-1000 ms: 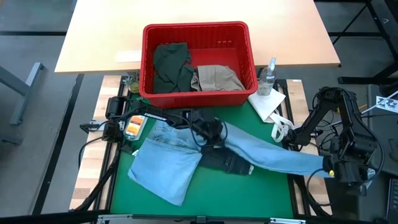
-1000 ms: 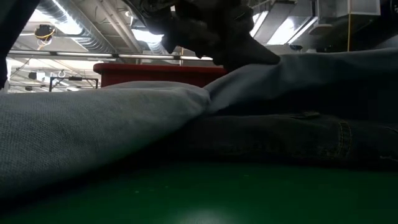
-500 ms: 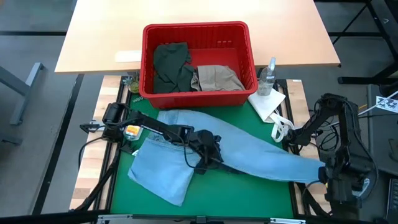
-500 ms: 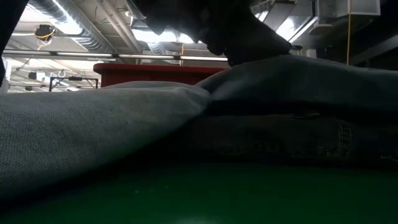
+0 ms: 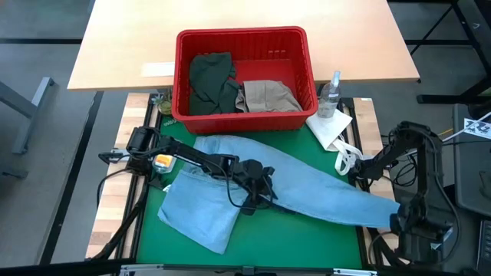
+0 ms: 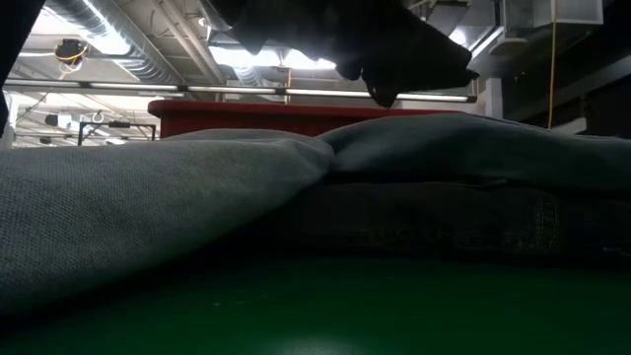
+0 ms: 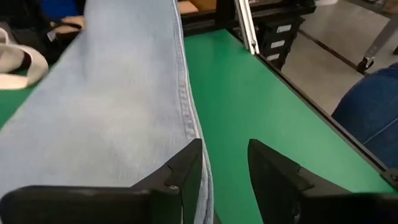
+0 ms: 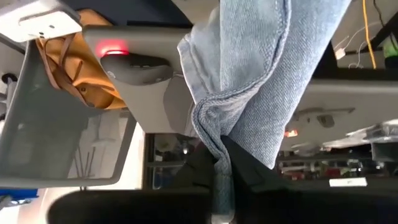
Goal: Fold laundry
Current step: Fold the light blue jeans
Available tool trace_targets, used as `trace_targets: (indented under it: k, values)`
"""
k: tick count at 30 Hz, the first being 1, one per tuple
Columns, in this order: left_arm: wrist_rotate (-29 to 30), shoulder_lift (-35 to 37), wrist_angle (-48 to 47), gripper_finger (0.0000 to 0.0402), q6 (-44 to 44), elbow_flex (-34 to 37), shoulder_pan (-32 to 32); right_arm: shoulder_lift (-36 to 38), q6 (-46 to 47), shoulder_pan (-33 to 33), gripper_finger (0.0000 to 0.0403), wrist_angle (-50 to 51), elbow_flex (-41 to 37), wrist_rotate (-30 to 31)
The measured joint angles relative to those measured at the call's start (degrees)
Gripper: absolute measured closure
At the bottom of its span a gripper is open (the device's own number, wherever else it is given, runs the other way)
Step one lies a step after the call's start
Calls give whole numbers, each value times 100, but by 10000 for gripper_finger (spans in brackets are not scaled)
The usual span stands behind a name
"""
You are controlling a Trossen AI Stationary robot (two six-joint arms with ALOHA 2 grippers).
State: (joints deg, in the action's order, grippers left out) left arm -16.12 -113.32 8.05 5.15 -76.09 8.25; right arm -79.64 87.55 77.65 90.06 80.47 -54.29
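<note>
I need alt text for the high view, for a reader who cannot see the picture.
Light blue denim lies spread across a green table; the left pincer hovers open at its middle, and the right pincer pinches its end at the table's right edge. Behind, a red basket holds a dark olive green piece and a beige khaki piece.

Jeans (image 5: pixel 307 188) lie across the mat (image 5: pixel 295 238), before the basket (image 5: pixel 244 119).

Light blue denim (image 5: pixel 307 188); red basket (image 5: pixel 180 84); green mat (image 5: pixel 299 238).
</note>
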Motion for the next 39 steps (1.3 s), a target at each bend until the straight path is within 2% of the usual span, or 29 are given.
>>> trace_targets:
  k: [7, 10, 15, 18, 23, 27, 32, 39]
  values:
    - [89, 0, 74, 294, 1, 0, -165, 2, -58, 0, 382, -6, 0, 820]
    - [228, 0, 72, 299, 2, 0, -253, 29, -279, 0, 394, -4, 0, 1433]
    - [238, 0, 70, 307, -7, 0, -384, 199, -495, -4, 385, -12, 0, 2556]
    - [269, 0, 69, 311, -9, 0, -438, 349, -580, -4, 386, -10, -90, 2565]
    - [755, 0, 57, 316, -13, 0, -461, 510, -575, 3, 392, -7, -490, 1728]
    - [818, -8, 363, 319, -35, 2, -424, 535, -853, 2, 379, -1, -700, 1618]
    - [818, -9, 1221, 319, -331, 2, -310, 535, -878, -7, 391, -24, -761, 2420]
    - [1056, -21, 1437, 319, -313, 2, -135, 535, -832, -7, 378, -91, -761, 3761]
